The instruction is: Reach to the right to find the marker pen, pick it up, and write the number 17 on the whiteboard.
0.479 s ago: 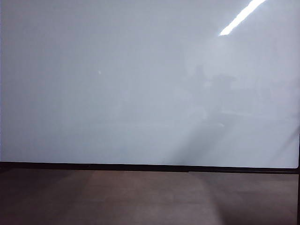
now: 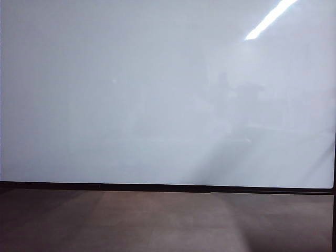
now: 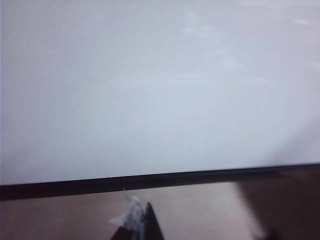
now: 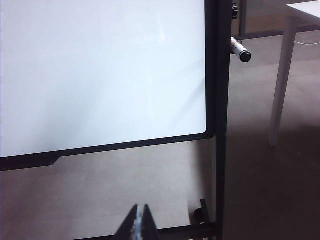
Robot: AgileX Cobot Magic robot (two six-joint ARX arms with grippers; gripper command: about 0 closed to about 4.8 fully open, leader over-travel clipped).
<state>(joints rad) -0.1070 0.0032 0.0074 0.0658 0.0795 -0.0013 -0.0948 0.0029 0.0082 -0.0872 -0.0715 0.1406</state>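
From the exterior view I see the whiteboard (image 2: 157,94) filling almost the whole frame: a glossy white panel with a thin black frame edge along its lower side, faint grey reflections toward the right, and a bright light streak (image 2: 270,18) in the upper right corner. Below the frame edge lies a brown matte floor (image 2: 157,223). I see no writing on the board in any view. Neither arm shows in this view.

In the left wrist view I find the left gripper (image 3: 141,222) at the bottom edge of the frame, only its dark tips showing, with a pale scrap of something at the tip that I cannot identify. The tips look drawn together, but the picture is blurred and cropped, so I cannot tell its state with confidence. It sits apart from the board, facing its lower edge.

In the right wrist view the right gripper (image 4: 140,222) has its two fingers pressed together with nothing between them. It points toward the board's lower right corner, well short of it. The marker pen (image 4: 239,50) sticks out beside the black upright post (image 4: 221,120) at the board's right side, high above and well apart from the gripper. A white table leg (image 4: 280,85) stands farther right.
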